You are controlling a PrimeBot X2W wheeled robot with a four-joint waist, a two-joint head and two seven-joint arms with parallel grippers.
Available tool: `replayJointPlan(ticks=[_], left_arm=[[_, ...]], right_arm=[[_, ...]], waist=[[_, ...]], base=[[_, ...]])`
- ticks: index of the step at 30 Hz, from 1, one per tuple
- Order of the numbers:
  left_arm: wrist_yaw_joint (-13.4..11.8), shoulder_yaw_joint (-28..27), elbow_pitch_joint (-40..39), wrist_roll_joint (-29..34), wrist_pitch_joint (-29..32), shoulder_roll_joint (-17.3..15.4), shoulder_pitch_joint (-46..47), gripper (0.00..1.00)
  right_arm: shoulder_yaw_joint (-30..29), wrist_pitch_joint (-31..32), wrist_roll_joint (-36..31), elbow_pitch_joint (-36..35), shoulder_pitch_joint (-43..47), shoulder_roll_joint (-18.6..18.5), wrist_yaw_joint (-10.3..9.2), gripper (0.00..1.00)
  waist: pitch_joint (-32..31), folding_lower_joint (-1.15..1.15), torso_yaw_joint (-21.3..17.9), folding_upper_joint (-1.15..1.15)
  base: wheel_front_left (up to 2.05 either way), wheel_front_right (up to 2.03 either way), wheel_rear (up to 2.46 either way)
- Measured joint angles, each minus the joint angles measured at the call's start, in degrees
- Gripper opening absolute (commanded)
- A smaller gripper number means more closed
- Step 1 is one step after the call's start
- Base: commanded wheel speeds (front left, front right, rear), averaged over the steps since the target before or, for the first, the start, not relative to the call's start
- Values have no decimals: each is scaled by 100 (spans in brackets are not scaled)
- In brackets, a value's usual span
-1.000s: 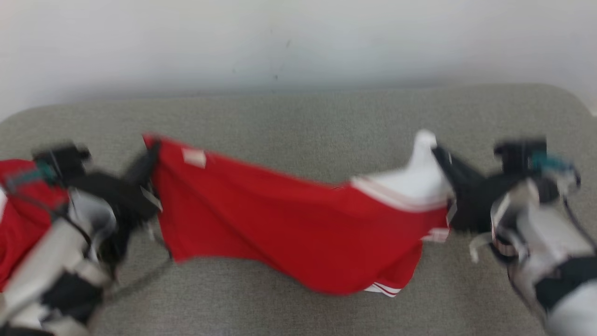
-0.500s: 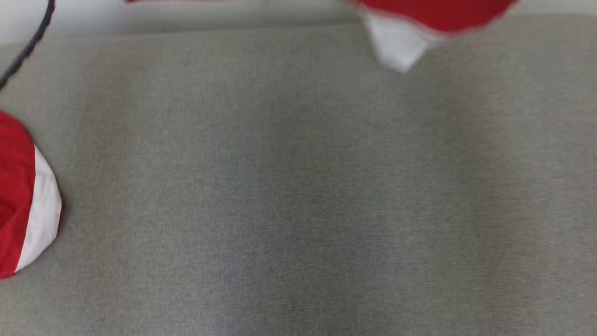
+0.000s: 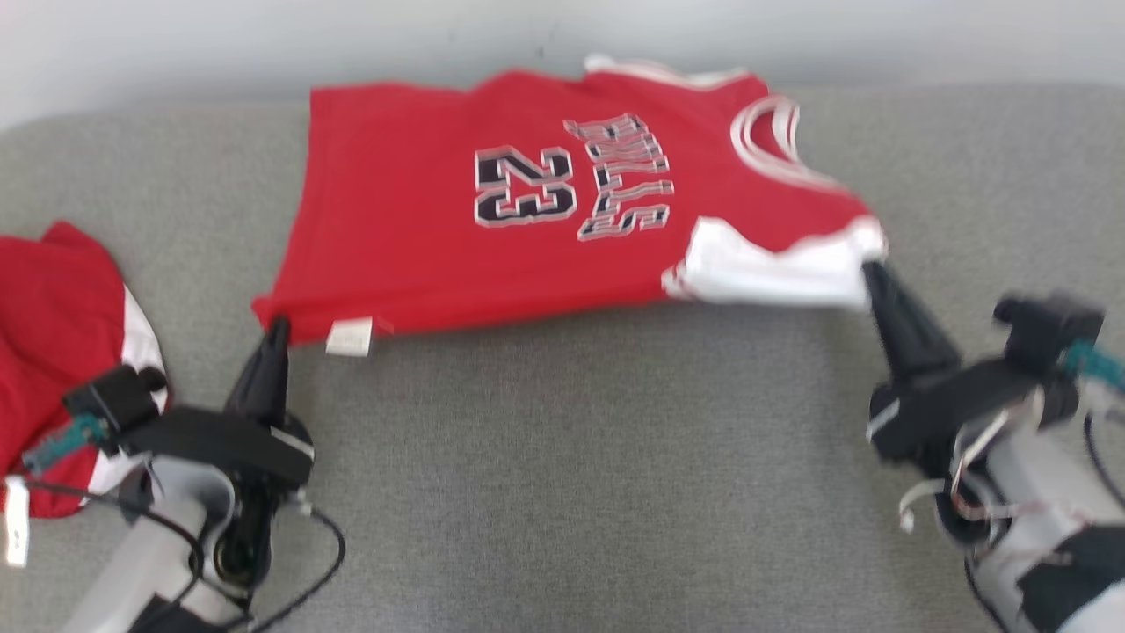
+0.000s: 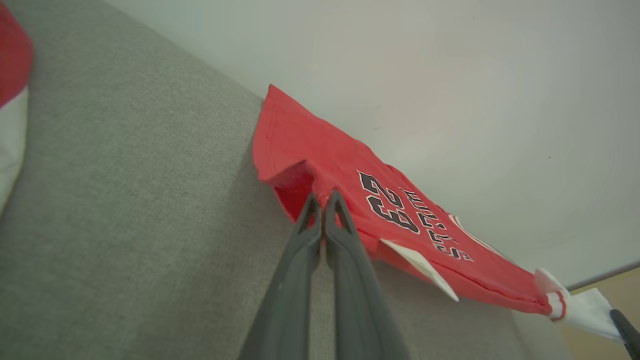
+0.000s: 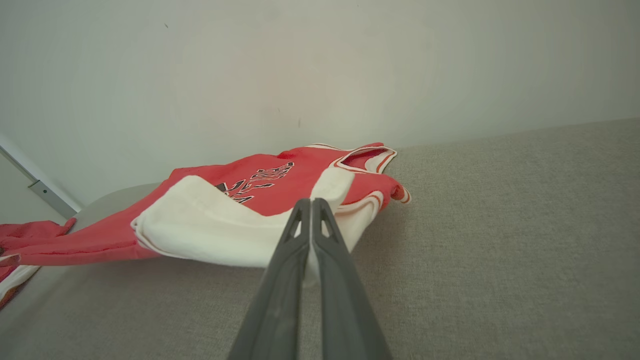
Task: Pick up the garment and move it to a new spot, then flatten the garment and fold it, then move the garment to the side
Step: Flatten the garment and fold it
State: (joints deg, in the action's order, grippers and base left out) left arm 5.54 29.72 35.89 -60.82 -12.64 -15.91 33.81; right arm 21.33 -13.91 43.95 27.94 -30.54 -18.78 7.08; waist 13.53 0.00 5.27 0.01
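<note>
The garment (image 3: 413, 237) is a red sleeveless jersey with a black "23", white trim and a white panel. It lies spread, print up, on the far part of the grey padded surface (image 3: 571, 457). My left gripper (image 3: 278, 327) is shut on its near left hem corner, beside a white tag. In the left wrist view the left gripper (image 4: 324, 196) pinches the red hem of the garment (image 4: 350, 170). My right gripper (image 3: 872, 271) is shut on the white shoulder panel at the near right. The right wrist view has the right gripper (image 5: 311, 201) closed on the garment (image 5: 210, 225).
A second red and white garment (image 3: 53, 334) lies bunched at the left edge, behind my left arm. A pale wall (image 3: 220, 44) runs right behind the surface's far edge. A black cable (image 3: 316, 571) loops by my left wrist.
The head camera swung a lot between frames. A second ago the jersey hung bunched and plain-side up between both grippers; now it lies spread farther back with the print showing. Both grips held.
</note>
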Motion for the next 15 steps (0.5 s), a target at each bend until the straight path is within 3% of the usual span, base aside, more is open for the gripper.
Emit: replayJointPlan(ticks=[15], left_arm=[[2,634,327,289,-35,138,-1589,0]], right_arm=[[654,-29,311,-254,2075,-437,0,0]], waist=[[-1228,-2,-124,-2]], base=[[0,0,0]])
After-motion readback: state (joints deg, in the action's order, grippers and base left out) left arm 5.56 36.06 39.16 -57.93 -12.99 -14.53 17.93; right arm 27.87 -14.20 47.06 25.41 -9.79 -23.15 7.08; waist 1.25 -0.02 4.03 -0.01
